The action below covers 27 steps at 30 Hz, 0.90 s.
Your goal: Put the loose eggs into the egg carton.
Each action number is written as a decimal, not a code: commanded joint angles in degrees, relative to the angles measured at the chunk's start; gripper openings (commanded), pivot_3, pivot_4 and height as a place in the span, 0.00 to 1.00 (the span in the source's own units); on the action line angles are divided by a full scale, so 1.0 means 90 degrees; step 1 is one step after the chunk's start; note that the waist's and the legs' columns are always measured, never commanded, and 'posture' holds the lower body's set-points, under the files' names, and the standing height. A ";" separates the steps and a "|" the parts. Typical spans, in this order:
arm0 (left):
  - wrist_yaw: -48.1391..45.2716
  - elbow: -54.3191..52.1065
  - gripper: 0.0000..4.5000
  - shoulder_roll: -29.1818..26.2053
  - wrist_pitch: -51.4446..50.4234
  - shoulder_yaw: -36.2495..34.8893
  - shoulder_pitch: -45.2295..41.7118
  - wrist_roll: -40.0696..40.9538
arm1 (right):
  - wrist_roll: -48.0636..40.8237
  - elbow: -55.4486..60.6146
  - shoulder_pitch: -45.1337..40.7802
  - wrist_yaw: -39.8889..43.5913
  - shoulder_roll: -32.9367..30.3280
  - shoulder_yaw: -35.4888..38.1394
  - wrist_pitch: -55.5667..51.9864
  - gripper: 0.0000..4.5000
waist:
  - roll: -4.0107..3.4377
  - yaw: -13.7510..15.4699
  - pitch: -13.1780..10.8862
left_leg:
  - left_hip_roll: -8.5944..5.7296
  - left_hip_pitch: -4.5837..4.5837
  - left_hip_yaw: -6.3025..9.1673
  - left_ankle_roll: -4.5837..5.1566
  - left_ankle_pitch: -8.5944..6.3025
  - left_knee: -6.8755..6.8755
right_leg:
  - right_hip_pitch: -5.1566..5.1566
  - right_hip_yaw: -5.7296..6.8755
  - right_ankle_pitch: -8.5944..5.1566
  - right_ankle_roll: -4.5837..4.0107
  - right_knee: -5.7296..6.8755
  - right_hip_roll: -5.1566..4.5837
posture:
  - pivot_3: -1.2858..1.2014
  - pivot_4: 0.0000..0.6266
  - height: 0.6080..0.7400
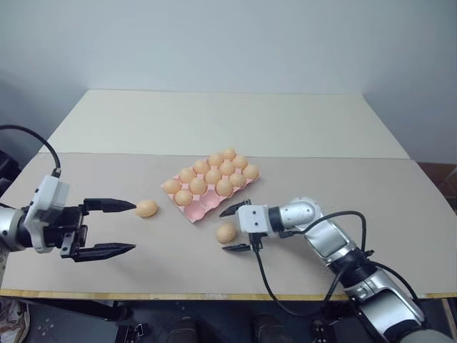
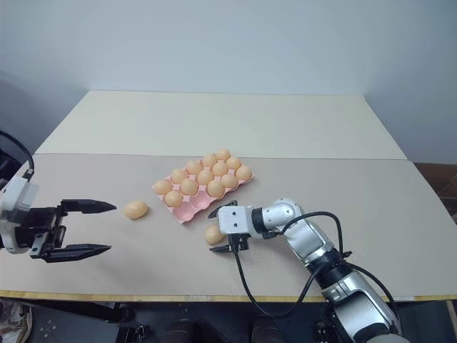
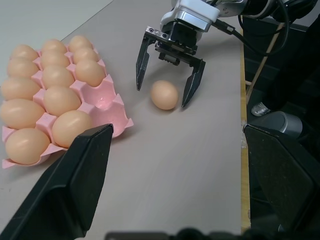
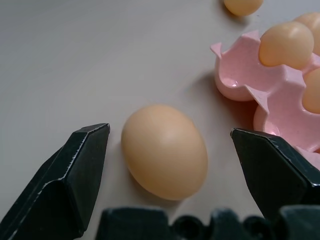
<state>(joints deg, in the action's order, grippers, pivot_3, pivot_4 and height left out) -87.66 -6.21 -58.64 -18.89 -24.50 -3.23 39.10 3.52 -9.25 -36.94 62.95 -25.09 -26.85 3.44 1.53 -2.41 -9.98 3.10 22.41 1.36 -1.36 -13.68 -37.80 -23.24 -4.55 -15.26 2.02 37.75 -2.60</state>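
Note:
The pale pink egg carton (image 1: 203, 209) lies mid-table with most cups full of orange-tan eggs; its near corner cups are bare. One loose egg (image 1: 226, 233) rests on the table just in front of that corner. My right gripper (image 1: 226, 231) is open, one finger on each side of this egg with gaps showing on both sides in the right wrist view, egg (image 4: 165, 150). A second loose egg (image 1: 146, 208) lies left of the carton. My left gripper (image 1: 133, 227) stands open with nothing in it, its upper fingertip just short of that egg.
The table's front edge (image 1: 214, 294) runs close in front of both grippers. A paler second tabletop (image 1: 228, 121) adjoins at the back, along a seam. Bare surface stretches to the right of the carton and along the left side.

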 commanded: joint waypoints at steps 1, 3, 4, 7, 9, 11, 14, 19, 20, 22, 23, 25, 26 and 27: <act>0.0042 -0.0213 1.00 -0.0098 0.0057 -0.0261 0.0063 0.0035 | 0.0073 -0.0147 -0.0147 -0.0002 0.0198 -0.0065 0.0260 0.96 | 0.0000 -0.0011 0.0000 | 0.0000 -0.0002 0.0000 0.0000 0.0000 0.0000 | 0.0000 0.0000 -0.0001 -0.0001 0.0002 0.0001 | 0.52 0.24 1.00; 0.0060 -0.0239 1.00 -0.0097 0.0048 -0.0277 0.0087 0.0035 | 0.0121 -0.0233 -0.0159 0.0018 0.0253 -0.0079 0.0314 0.87 | 0.0000 -0.0018 0.0000 | 0.0001 -0.0004 0.0000 0.0000 0.0000 0.0000 | 0.0000 0.0000 -0.0001 -0.0002 0.0006 0.0002 | 0.52 0.24 1.00; 0.0077 -0.0251 1.00 -0.0098 0.0042 -0.0284 0.0097 0.0037 | 0.0132 -0.0249 -0.0162 0.0057 0.0254 -0.0086 0.0317 0.79 | 0.0000 -0.0020 0.0000 | 0.0001 -0.0004 0.0000 0.0000 0.0000 0.0000 | 0.0000 0.0000 -0.0002 -0.0003 0.0007 0.0002 | 0.52 0.24 1.00; 0.0115 -0.0292 1.00 -0.0100 0.0033 -0.0307 0.0135 0.0048 | 0.0067 -0.0191 -0.0108 0.0191 0.0196 -0.0071 0.0330 0.56 | 0.0000 -0.0019 0.0000 | 0.0001 -0.0003 0.0000 0.0000 0.0000 0.0000 | 0.0000 0.0000 -0.0002 -0.0003 0.0007 0.0001 | 0.52 0.24 1.00; 0.0132 -0.0320 1.00 -0.0098 0.0025 -0.0321 0.0157 0.0056 | 0.0003 -0.0074 -0.0059 0.0223 0.0170 -0.0017 0.0296 0.48 | 0.0000 -0.0019 0.0000 | 0.0001 -0.0004 0.0001 0.0000 0.0000 0.0000 | 0.0001 0.0000 -0.0002 -0.0003 0.0007 0.0002 | 0.52 0.24 1.00; 0.0175 -0.0336 1.00 -0.0084 0.0002 -0.0355 0.0161 0.0079 | -0.0156 0.0156 -0.0059 0.0271 0.0158 0.0102 0.0154 0.48 | 0.0000 -0.0017 0.0000 | 0.0001 -0.0004 0.0001 0.0000 0.0000 0.0000 | 0.0000 0.0000 -0.0002 -0.0003 0.0009 0.0002 | 0.52 0.24 1.00; 0.0463 -0.0339 1.00 0.0035 -0.0273 -0.0524 0.0003 0.0391 | -0.0466 0.0474 -0.0150 0.0165 0.0281 0.0331 -0.0153 0.48 | 0.0000 -0.0016 0.0000 | 0.0001 -0.0004 0.0001 0.0000 0.0000 0.0000 | 0.0001 0.0000 -0.0002 -0.0004 0.0010 0.0002 | 0.52 0.24 1.00; 0.0976 -0.0355 1.00 0.0219 -0.0625 -0.0716 -0.0259 0.0770 | -0.0352 0.0303 -0.0493 -0.0505 0.0738 0.0574 -0.0361 0.48 | 0.0000 -0.0034 0.0000 | 0.0002 -0.0008 0.0003 0.0000 0.0000 0.0000 | 0.0000 -0.0001 -0.0002 -0.0004 0.0018 0.0004 | 0.52 0.24 1.00; 0.1067 -0.0365 1.00 0.0257 -0.0658 -0.0741 -0.0274 0.0799 | -0.0169 0.0106 -0.0592 -0.0822 0.0875 0.0578 -0.0329 0.48 | 0.0000 -0.0040 0.0000 | 0.0002 -0.0009 0.0003 0.0000 0.0000 0.0000 | 0.0000 -0.0001 -0.0003 -0.0004 0.0019 0.0003 | 0.52 0.24 1.00; 0.1129 -0.0369 1.00 0.0275 -0.0665 -0.0746 -0.0277 0.0814 | 0.0149 -0.0281 -0.0773 -0.1349 0.1094 0.0552 -0.0275 0.48 | 0.0000 -0.0045 0.0000 | 0.0002 -0.0010 0.0003 0.0000 0.0000 0.0000 | -0.0001 -0.0001 -0.0003 -0.0005 0.0021 0.0004 | 0.52 0.24 1.00; 0.1136 -0.0379 1.00 0.0273 -0.0668 -0.0749 -0.0262 0.0816 | 0.0279 -0.0457 -0.0850 -0.1576 0.1196 0.0535 -0.0260 0.48 | 0.0000 -0.0044 0.0000 | 0.0002 -0.0009 0.0003 0.0000 0.0000 0.0000 | -0.0002 0.0000 -0.0003 -0.0006 0.0021 0.0003 | 0.52 0.24 1.00; 0.1131 -0.0389 1.00 0.0267 -0.0668 -0.0753 -0.0241 0.0808 | 0.0447 -0.0733 -0.0969 -0.1874 0.1340 0.0518 -0.0251 0.48 | 0.0000 -0.0038 0.0000 | 0.0001 -0.0008 0.0003 0.0000 0.0000 0.0000 | -0.0002 -0.0001 -0.0004 -0.0006 0.0020 0.0002 | 0.52 0.24 1.00; 0.1130 -0.0394 1.00 0.0266 -0.0664 -0.0758 -0.0228 0.0798 | 0.0558 -0.0900 -0.1045 -0.2050 0.1412 0.0506 -0.0250 0.48 | 0.0000 -0.0029 0.0000 | 0.0001 -0.0007 0.0003 0.0000 0.0000 0.0000 | -0.0002 0.0000 -0.0004 -0.0006 0.0020 0.0002 | 0.52 0.24 1.00; 0.1123 -0.0395 1.00 0.0263 -0.0666 -0.0761 -0.0219 0.0795 | 0.0647 -0.1048 -0.1120 -0.2148 0.1451 0.0488 -0.0236 0.48 | 0.0000 -0.0027 0.0000 | 0.0001 -0.0007 0.0003 -0.0001 0.0000 0.0001 | -0.0002 0.0000 -0.0004 -0.0007 0.0019 0.0002 | 0.52 0.24 1.00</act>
<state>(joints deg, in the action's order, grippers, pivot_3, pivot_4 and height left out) -77.64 -8.43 -56.02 -24.99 -29.56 -4.87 45.14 8.23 -17.97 -44.97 45.95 -12.47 -23.22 0.73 1.53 -2.65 -9.98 3.11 22.36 1.39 -1.36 -13.68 -37.80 -23.27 -4.55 -15.30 1.95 37.91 -2.59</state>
